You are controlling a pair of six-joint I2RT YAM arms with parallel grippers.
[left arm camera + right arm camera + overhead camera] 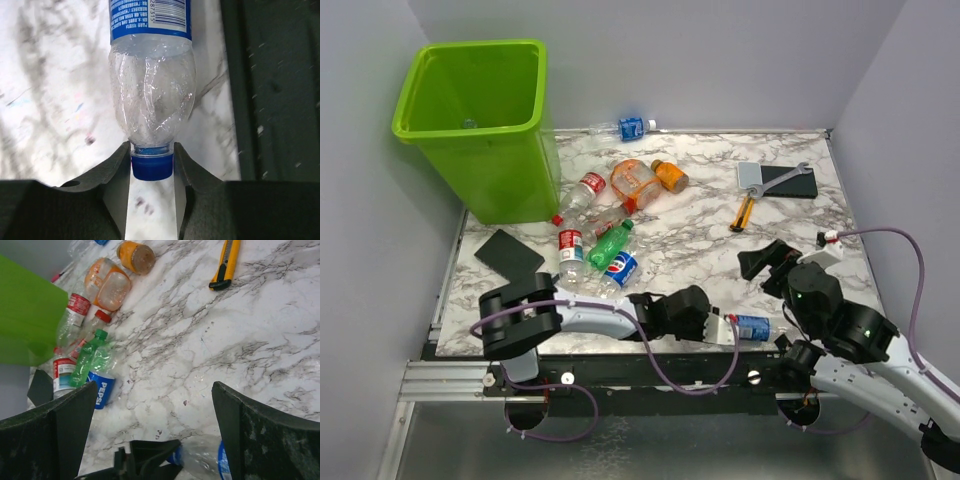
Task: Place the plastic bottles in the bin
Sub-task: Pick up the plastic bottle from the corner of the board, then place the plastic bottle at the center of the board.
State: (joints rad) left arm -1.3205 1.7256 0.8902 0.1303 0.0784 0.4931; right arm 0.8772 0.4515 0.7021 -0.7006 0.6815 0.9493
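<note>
A clear bottle (150, 95) with a blue label and blue cap lies at the table's near edge, also visible from above as the blue-labelled bottle (752, 327). My left gripper (152, 148) is shut on its cap and neck, one finger on each side. My right gripper (154, 385) hangs open above bare marble, right of the bottle pile, with nothing between its fingers. A pile of plastic bottles (610, 220) lies mid-table: orange (107, 285), green (90, 357), red-labelled (75, 312) and Pepsi-labelled (102, 387). The lime-green bin (470, 120) stands at the far left corner.
One more bottle (625, 128) lies at the back wall. A black pad (508, 255) sits front left. A second pad (790, 185) with a wrench (798, 170) is at the back right, with a yellow-handled tool (743, 212) beside it.
</note>
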